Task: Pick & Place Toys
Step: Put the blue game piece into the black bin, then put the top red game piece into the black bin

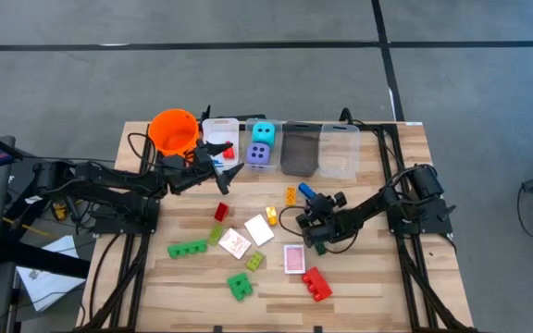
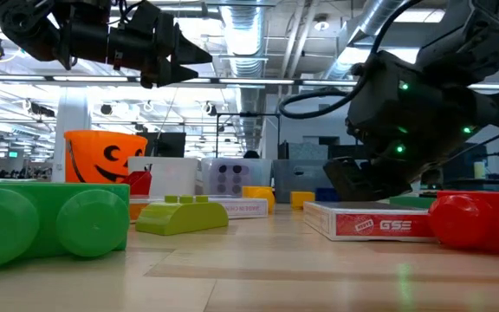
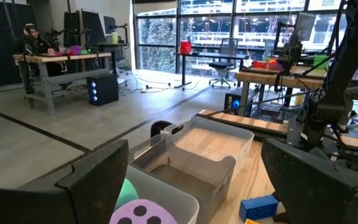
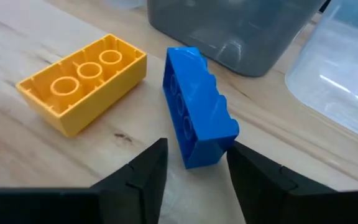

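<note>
A: Starting at the left, what is that arm doing?

B: The left gripper [image 1: 222, 166] is raised off the table by the row of bins at the back, its fingers spread wide with nothing between them. The arm reaches in level from the left edge. Its wrist view looks over the purple die [image 3: 143, 214] toward a dark grey bin and a clear bin [image 3: 197, 155]. The orange bucket [image 1: 174, 130] stands just behind it.

A: And the right one?

B: The right gripper [image 4: 194, 165] is low over the wood, its arm stretched in from the right edge. The two fingers [image 4: 138, 177] straddle the near end of a blue brick [image 4: 197, 127], which lies on its side. They stand close on either side, partly drawn in, but I cannot tell whether they actually press it.

A: What lies around that brick?

B: A yellow brick [image 4: 82, 81], hollow side up, is just beside it, and a dark bin [image 4: 235, 31] sits beyond. Across the middle of the table are green bricks [image 1: 187, 249], pink-backed cards [image 1: 293, 258] and a red brick [image 1: 316, 284].
</note>
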Motion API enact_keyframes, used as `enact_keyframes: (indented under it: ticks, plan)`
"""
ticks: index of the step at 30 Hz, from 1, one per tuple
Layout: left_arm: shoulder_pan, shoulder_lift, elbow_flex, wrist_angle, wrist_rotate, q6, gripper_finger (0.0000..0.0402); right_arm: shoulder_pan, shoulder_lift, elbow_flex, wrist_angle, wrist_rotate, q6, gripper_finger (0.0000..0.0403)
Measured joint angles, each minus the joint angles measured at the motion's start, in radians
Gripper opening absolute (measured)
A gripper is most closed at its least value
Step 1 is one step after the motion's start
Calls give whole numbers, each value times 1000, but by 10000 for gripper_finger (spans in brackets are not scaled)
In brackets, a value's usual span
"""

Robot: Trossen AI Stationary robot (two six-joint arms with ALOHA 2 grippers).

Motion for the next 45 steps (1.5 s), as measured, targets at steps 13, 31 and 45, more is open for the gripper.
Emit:
enact_keyframes:
  ticks: [13,31,45]
  plan:
    - [0,0,0,-18,0,0,358,40,-38,11,4,82,-84,14]
    - [-68,8,-1,-252,179,24,320,102,-73,121,4,130,-464,48]
    - [-188,-4,153,-1052,-15,-214,302,64,-73,141,4,128,-609,66]
